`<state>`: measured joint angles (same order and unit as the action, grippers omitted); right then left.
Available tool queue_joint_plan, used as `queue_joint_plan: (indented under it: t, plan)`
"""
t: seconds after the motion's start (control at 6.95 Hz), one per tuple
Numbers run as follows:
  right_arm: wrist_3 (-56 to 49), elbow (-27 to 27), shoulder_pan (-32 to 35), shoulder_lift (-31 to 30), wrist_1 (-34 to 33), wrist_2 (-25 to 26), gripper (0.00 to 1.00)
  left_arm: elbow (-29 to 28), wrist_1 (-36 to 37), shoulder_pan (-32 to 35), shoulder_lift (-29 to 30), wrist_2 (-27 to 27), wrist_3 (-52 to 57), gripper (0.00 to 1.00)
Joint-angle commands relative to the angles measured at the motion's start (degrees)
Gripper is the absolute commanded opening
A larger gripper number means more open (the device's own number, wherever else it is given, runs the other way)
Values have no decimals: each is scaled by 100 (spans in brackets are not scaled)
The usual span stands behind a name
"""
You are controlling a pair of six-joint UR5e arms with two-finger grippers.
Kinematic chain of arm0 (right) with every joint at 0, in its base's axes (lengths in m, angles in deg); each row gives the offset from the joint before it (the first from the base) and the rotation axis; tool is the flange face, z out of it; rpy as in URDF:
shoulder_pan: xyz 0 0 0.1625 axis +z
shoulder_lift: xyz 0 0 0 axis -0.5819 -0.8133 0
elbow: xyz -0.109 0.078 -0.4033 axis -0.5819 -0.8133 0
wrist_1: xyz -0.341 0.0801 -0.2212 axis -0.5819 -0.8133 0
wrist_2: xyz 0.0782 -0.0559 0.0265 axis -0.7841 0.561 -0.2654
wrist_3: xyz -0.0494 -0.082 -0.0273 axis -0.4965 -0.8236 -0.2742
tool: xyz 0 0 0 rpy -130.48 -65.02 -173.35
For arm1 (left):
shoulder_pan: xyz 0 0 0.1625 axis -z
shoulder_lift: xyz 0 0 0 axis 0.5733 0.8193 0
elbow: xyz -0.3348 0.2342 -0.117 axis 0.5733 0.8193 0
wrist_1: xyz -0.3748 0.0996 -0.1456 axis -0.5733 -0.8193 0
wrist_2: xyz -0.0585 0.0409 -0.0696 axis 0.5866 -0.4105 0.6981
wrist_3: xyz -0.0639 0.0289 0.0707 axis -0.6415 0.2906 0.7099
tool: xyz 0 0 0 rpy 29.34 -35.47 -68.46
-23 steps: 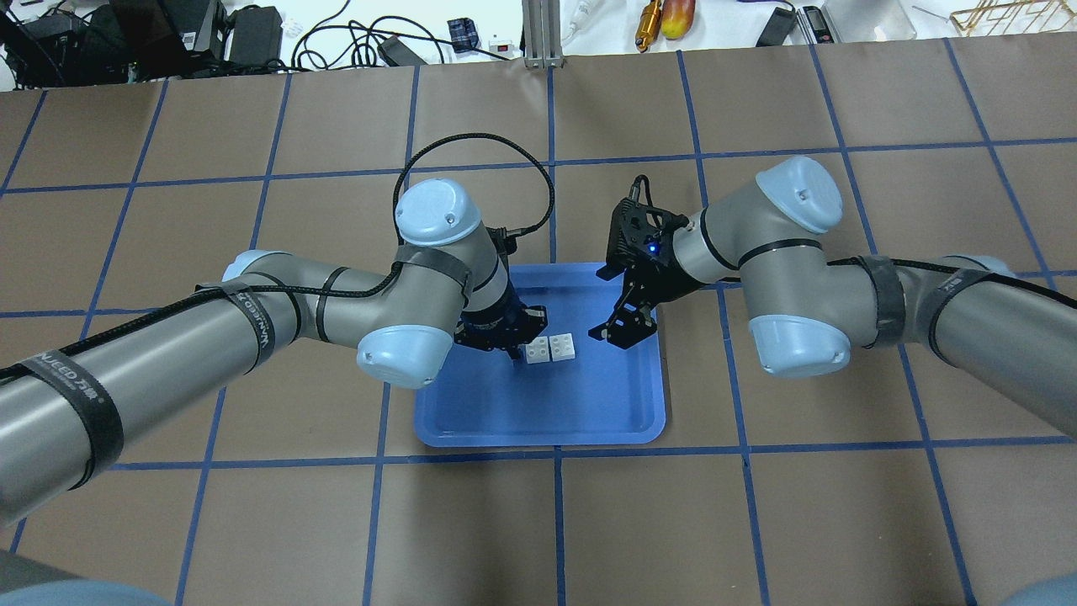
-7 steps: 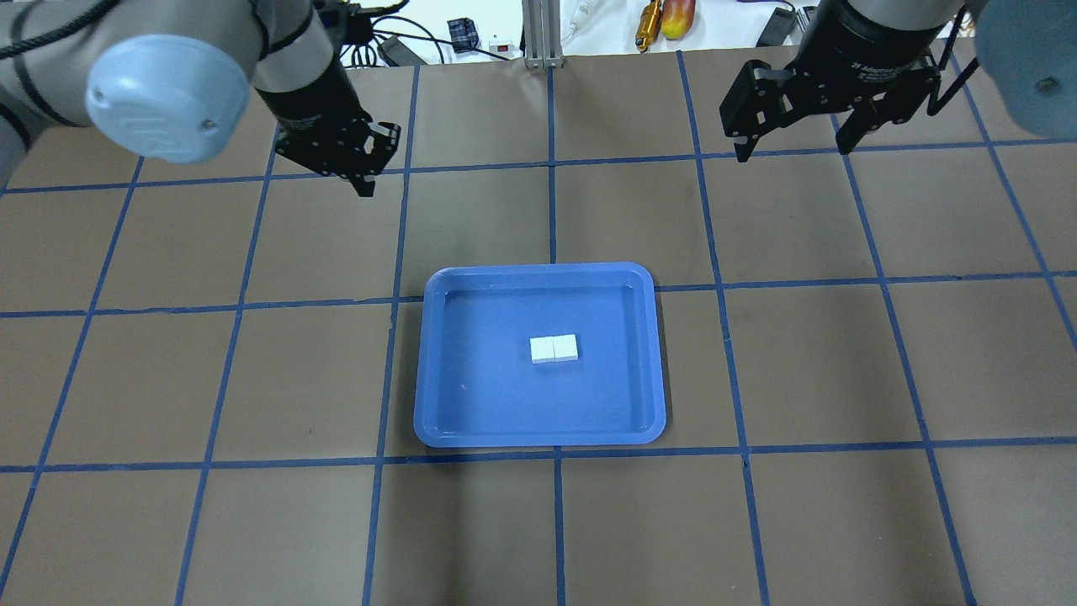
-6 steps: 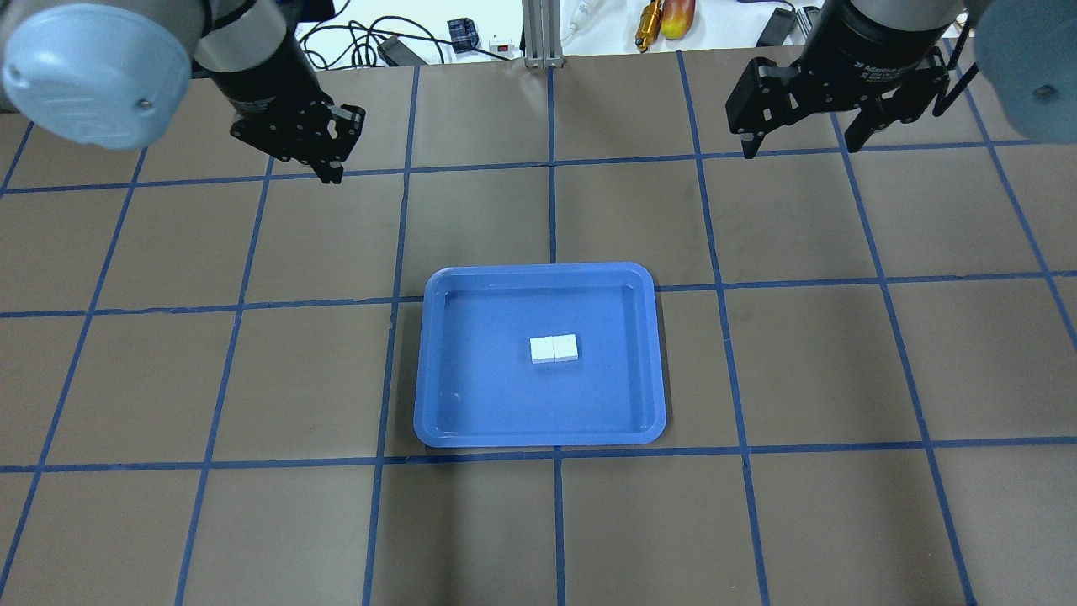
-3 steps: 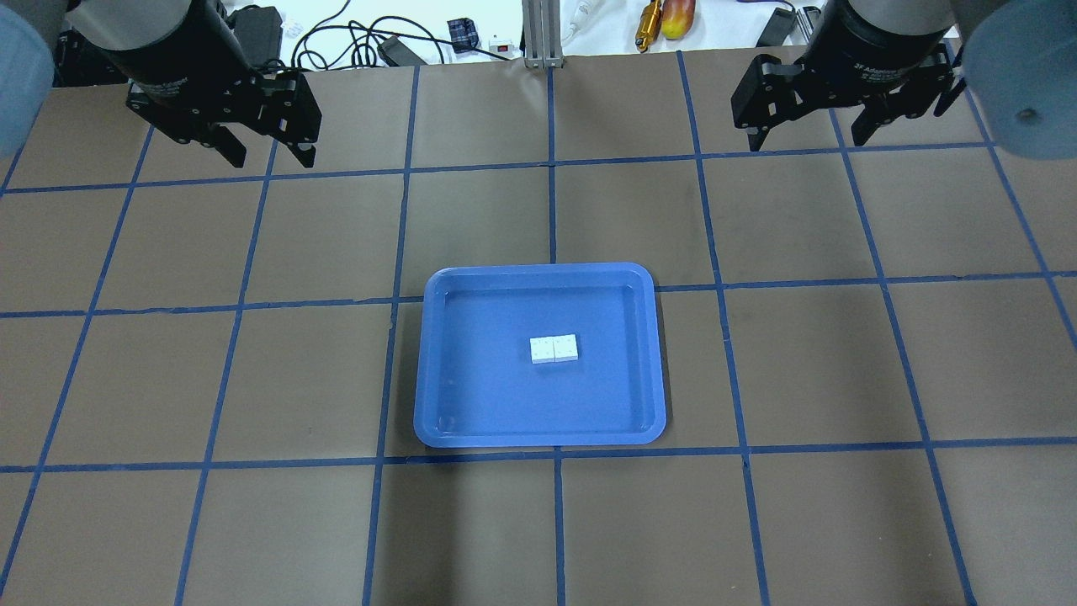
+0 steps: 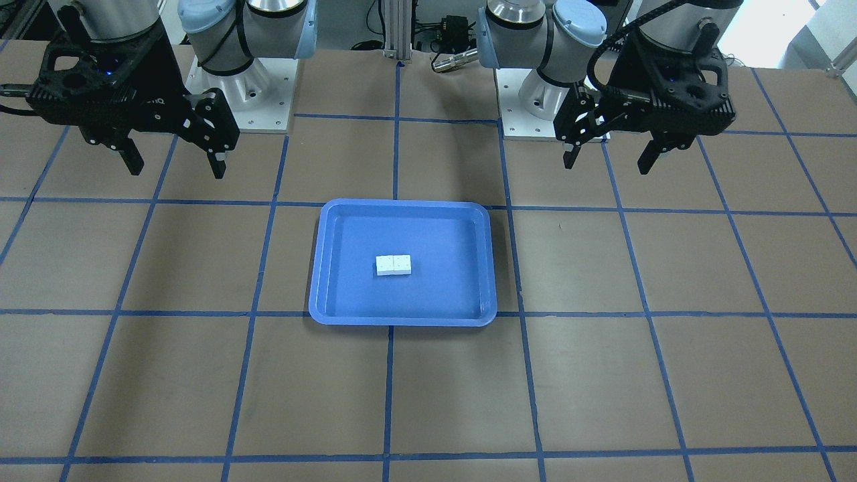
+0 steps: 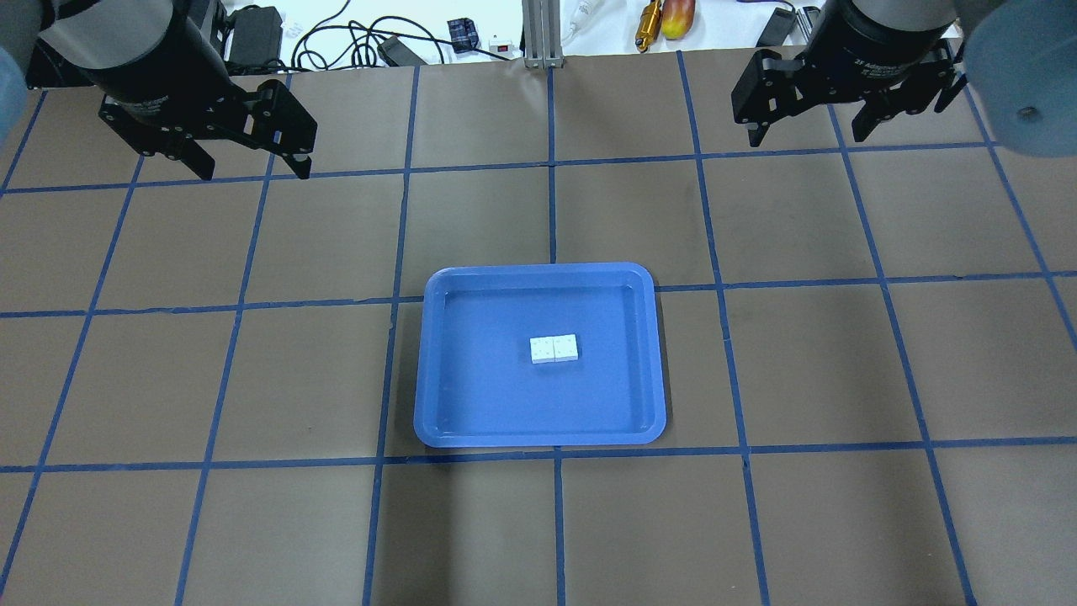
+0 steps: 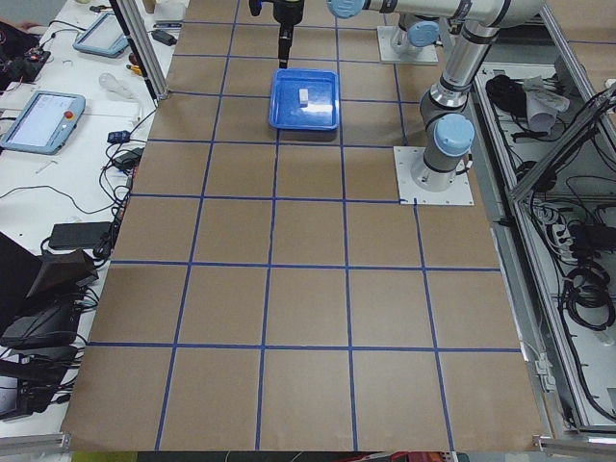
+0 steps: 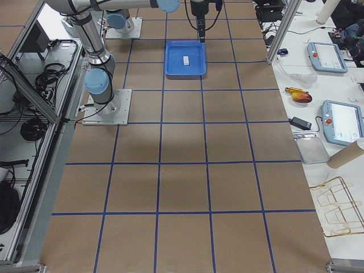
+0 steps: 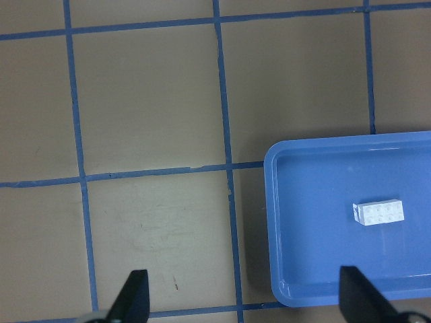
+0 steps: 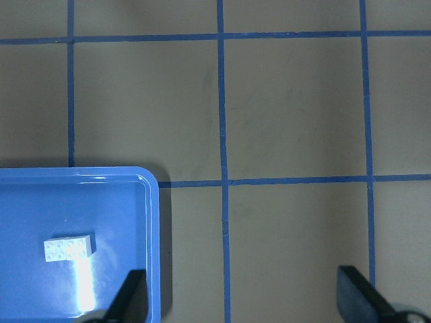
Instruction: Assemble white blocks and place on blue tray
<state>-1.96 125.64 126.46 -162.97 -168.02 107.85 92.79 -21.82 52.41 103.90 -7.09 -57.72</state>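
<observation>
The two white blocks point(image 6: 554, 348) lie joined as a short rectangle, studs up, near the middle of the blue tray point(image 6: 538, 271). They also show in the front view point(image 5: 393, 265) and in both wrist views point(image 9: 378, 212) point(image 10: 68, 248). My left gripper point(image 6: 252, 174) is open and empty, raised high over the far left of the table, well away from the tray point(image 5: 402, 203). My right gripper point(image 6: 808, 139) is open and empty, raised high at the far right. In the front view the left gripper point(image 5: 606, 164) is on the right and the right gripper point(image 5: 175, 171) on the left.
The table is brown with a blue tape grid. An aluminium post point(image 6: 538, 34), cables and power adapters point(image 6: 252, 34) lie beyond its far edge. The two arm bases point(image 5: 241, 87) point(image 5: 535, 100) stand on the robot's side of the table.
My left gripper moved away from the blocks on the tray, and both arms rose and swung out to the far corners. In the last second the left gripper moved further left and turned.
</observation>
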Motion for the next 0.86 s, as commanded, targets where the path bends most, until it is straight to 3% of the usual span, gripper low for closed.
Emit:
queue_joint_plan:
  t: [0.0,0.72]
  plan:
    - [-30,-28,0,12,1,-1,100,-40,-40,-239,14,-177,2,100]
    - [5,-213,0,91,36,-1,100,4,22,-82,50,-159,-68,100]
